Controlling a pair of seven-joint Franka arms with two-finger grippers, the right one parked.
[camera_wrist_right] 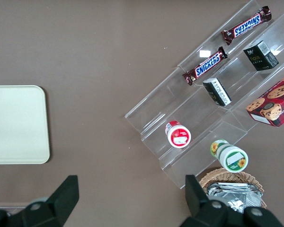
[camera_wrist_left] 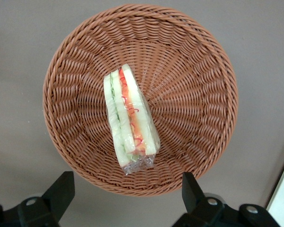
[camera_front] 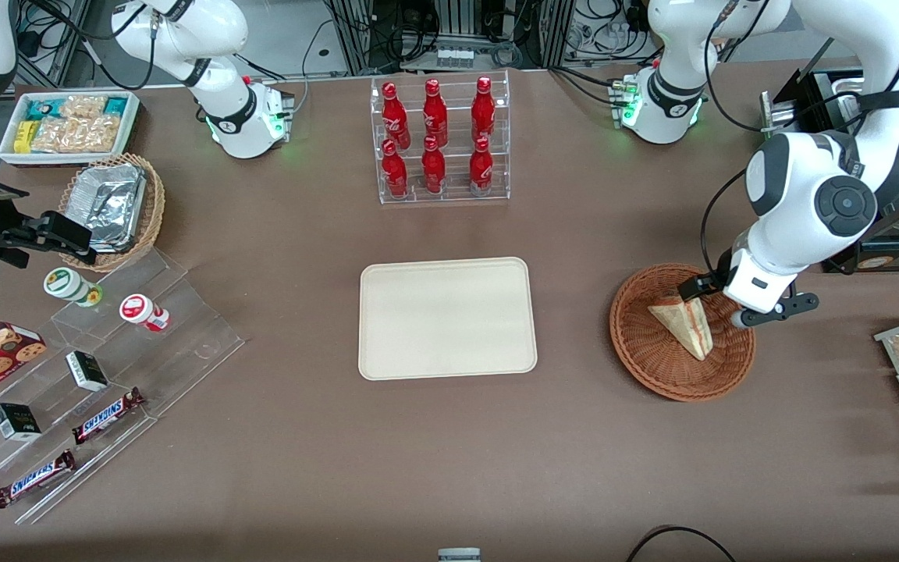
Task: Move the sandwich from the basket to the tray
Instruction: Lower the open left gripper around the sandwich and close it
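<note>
**K:** Right of centre in the front view: round reddish-brown wicker basket (camera_front: 656, 355), tight concentric weave, shallow bowl. Sandwich (camera_front: 684, 324) lies inside it, a pale triangular wedge with its point toward the camera.

**M:** Gripper?

**K:** Gripper (camera_front: 719, 300) hangs over the basket's farther rim, one black finger above the wedge's wide end, the other well off to its right. Contact can't be judged from this view.

**M:** Tray?

**K:** Tray (camera_front: 447, 318) sits mid-frame, flat cream rectangle, rounded corners, low rim, matte. Well apart from the basket. Above it in frame, a clear acrylic rack of glossy red bottles (camera_front: 435, 139).

**M:** Left wrist view?

**K:** Basket (camera_wrist_left: 194, 94) fills the view, ribs radiating from the centre. Sandwich (camera_wrist_left: 129, 118) rests on edge, wrapped in crinkled clear film, white bread with green, red and pink layers. Fingers (camera_wrist_left: 191, 189) are spread wide, above the rim and clear of the wedge.

**M:** Right wrist view?

**K:** Tray corner (camera_wrist_right: 19, 124) at mid-left. Stepped clear acrylic shelf (camera_wrist_right: 199, 109) at upper right, with Snickers bars (camera_wrist_right: 206, 66).
</note>
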